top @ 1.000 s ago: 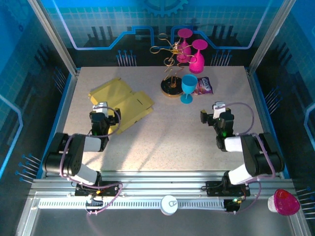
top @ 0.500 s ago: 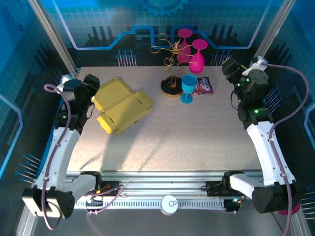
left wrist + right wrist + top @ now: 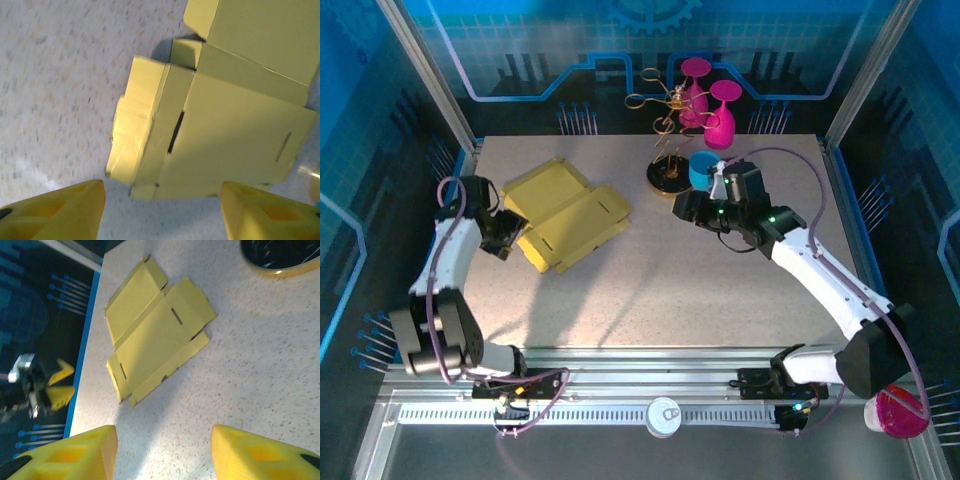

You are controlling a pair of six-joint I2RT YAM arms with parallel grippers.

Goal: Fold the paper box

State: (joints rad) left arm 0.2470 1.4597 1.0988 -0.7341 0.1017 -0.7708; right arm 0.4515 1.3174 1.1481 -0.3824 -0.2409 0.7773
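The table is a speckled pale slab inside a blue-lit frame. The box lies flat on its left rear part, yellow side up and unfolded, with flaps spread. Its face is plain yellow with two narrow slots.

The left gripper sits low just beside the box's near left edge. In the left wrist view its jaws stand apart with nothing between them, the box just ahead.

The right gripper hangs over mid-table, pointing at the box and well apart from it. Its jaws are also wide and hold nothing.

Behind the right gripper a gold wire stand on a round black base carries two pink glasses. A blue cup stands just beside the base.
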